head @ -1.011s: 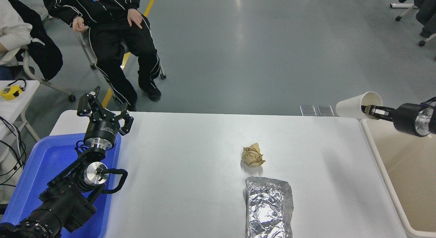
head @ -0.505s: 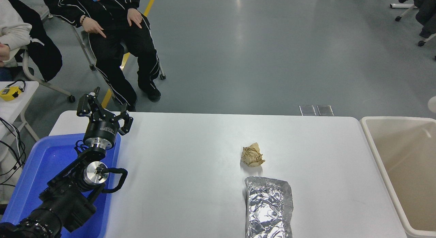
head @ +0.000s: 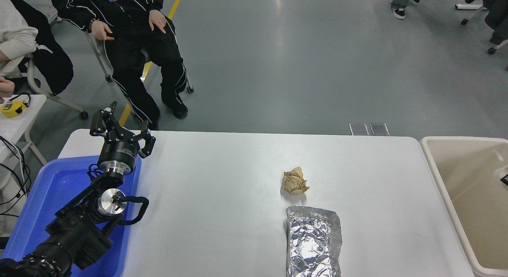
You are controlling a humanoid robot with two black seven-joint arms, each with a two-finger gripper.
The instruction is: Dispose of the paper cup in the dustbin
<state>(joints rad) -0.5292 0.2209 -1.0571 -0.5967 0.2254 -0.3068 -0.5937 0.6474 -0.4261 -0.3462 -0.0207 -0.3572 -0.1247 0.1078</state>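
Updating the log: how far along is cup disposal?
Done: pickup, it is off the white table. In hand: a pale curve, likely the small white paper cup, at the right edge over the beige plastic dustbin, beside the right gripper. Left: release unconfirmed. Left gripper parked lower left.

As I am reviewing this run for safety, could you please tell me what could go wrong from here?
1. Only a pale sliver, possibly the paper cup, shows at the picture's right edge above the dustbin, so a landing inside cannot be confirmed from this view.
2. The right gripper, just a dark sliver there, could clip the dustbin's rim when it pulls out.
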